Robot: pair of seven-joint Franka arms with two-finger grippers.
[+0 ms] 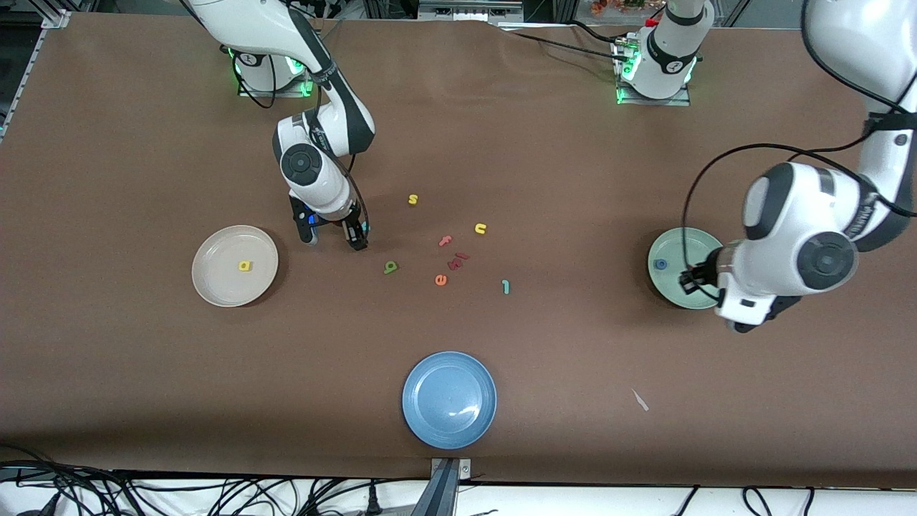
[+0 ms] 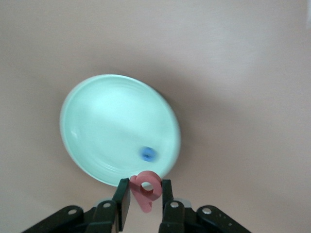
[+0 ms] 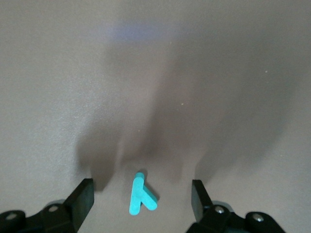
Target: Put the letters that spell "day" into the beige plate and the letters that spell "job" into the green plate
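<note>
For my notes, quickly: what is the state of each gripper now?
Left gripper: shut on the pinkish-red "b".
Right gripper: open around the teal "y".

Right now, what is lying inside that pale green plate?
A small blue ring letter lies inside the green plate. The left arm's jaws hold a pink letter over the plate's rim. In the front view, the arm covers part of the plate.

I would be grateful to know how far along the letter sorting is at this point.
Done: one yellow letter lies in the beige plate and the blue "o" in the green plate. In hand: the left gripper, over the green plate's edge, holds the pinkish-red letter; the right gripper straddles the teal "y", open. Left: the green letter, teal "j", two yellow letters, an orange one and some red ones on the table.
</note>
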